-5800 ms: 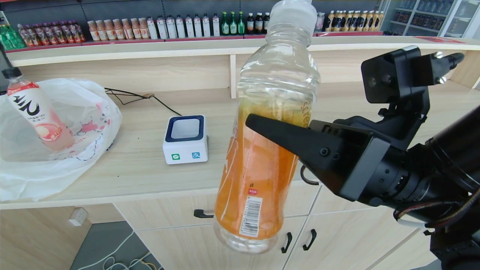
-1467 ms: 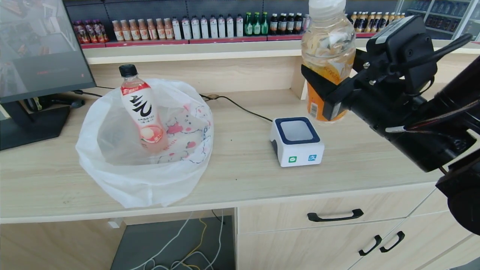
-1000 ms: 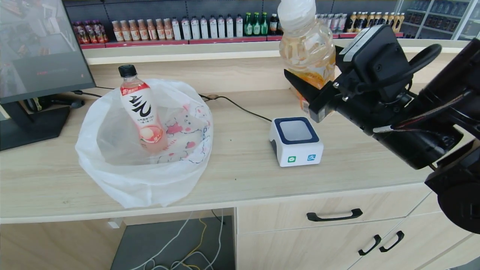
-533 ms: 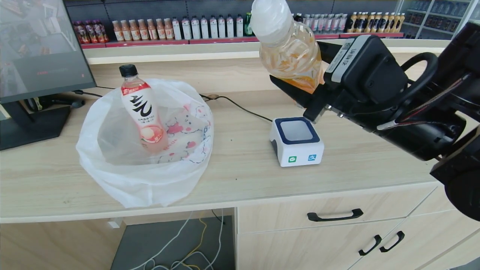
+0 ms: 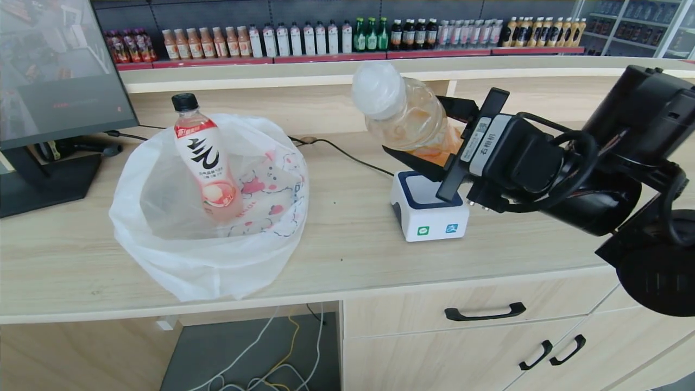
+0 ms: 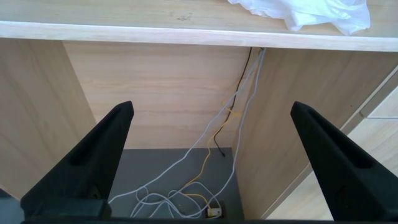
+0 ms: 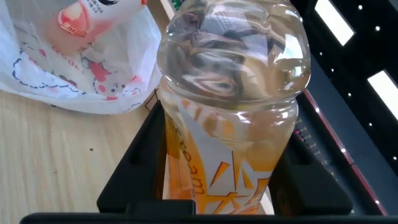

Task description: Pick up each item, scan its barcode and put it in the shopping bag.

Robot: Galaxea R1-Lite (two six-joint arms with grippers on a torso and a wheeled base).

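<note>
Wood counter, orange bottle pinched btwn right jaws, prob. above scanner, left jaws spread.

1 orange btl, 1 pink btl, 1 bag, 1 scanner

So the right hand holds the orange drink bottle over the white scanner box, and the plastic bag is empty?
No: the white plastic shopping bag is not empty; the head view shows a pink-labelled, black-capped bottle in it. The right hand does hold the clear orange-drink bottle over the white scanner box.
</note>
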